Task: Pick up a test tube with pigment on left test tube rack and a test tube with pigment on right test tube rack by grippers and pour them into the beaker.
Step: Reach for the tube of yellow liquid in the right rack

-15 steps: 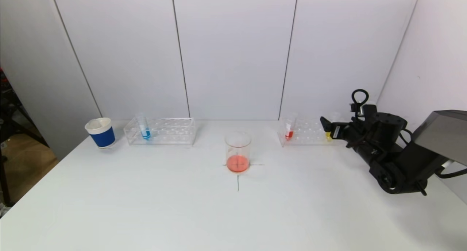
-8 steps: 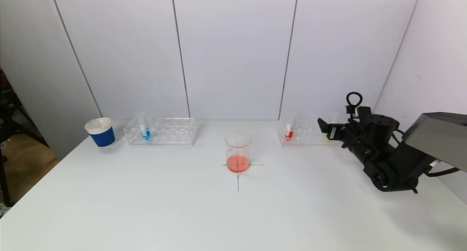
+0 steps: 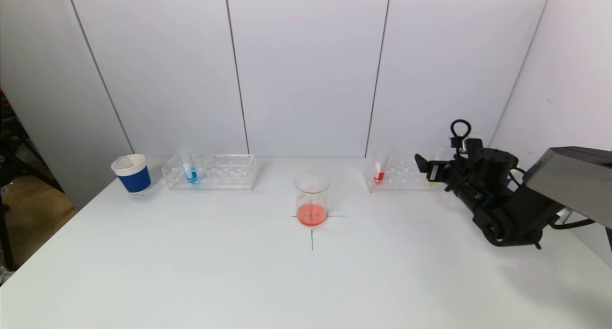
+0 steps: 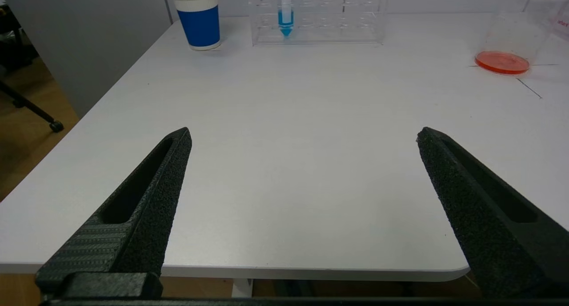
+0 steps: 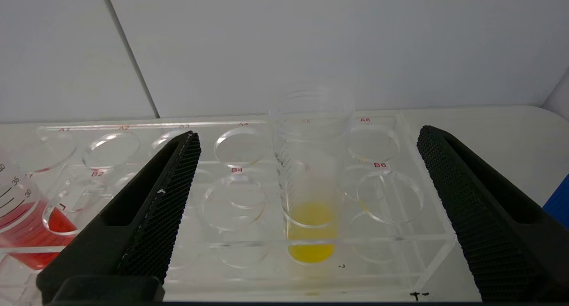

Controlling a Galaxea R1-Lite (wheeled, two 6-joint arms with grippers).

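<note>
The left rack [image 3: 224, 172] holds a tube of blue pigment [image 3: 190, 169], also seen far off as the blue tube [image 4: 285, 13]. The right rack [image 3: 400, 175] holds a red tube [image 3: 379, 170] and a yellow tube [image 5: 311, 199]. The beaker [image 3: 311, 199], with orange-red liquid in its bottom, stands between the racks. My right gripper [image 5: 309, 132] is open at the right rack's near side, its fingers standing either side of the yellow tube without touching it. In the head view the right gripper [image 3: 427, 169] hides that tube. My left gripper [image 4: 303, 132] is open and empty over the table's near edge.
A blue and white paper cup [image 3: 131, 173] stands left of the left rack. A black cross is marked on the table under the beaker. Wall panels rise just behind both racks, and the side wall is close on the right.
My right arm has moved forward and slightly left toward the right rack, and now covers the yellow tube in the head view. Tubes, racks and beaker have not moved.
</note>
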